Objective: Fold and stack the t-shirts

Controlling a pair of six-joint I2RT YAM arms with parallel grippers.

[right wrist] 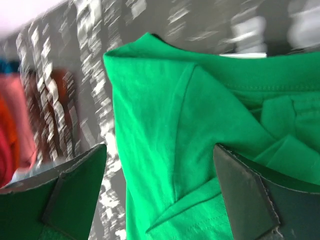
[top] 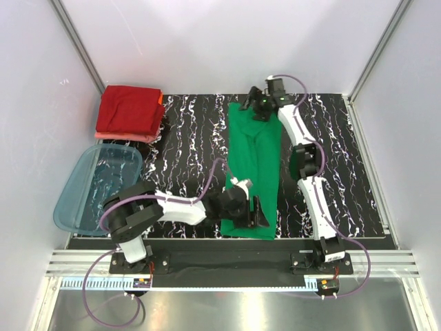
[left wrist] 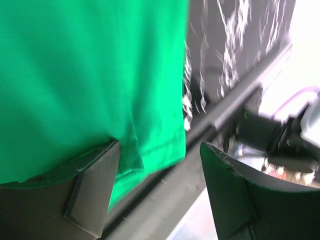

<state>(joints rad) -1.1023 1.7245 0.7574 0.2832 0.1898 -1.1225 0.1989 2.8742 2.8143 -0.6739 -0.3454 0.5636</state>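
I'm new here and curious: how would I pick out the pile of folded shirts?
Find the black marbled tabletop and look to its far left corner, just beyond the translucent blue tub. The folded stack sits there, dark red on top with a salmon-pink edge underneath. Unlike the green shirt stretched long in the middle, it is a compact square.

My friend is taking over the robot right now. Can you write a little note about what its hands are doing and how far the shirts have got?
Left gripper: open, at the near hem of the green t-shirt, not pinching it.
Right gripper: open, over the shirt's far end by a sleeve.
The green t-shirt lies as a long narrow strip down the middle of the table.
Done: a folded stack at the far left corner, dark red shirt on top, salmon-pink shirt underneath.
Left: fold the green strip shorter and put it on the stack.
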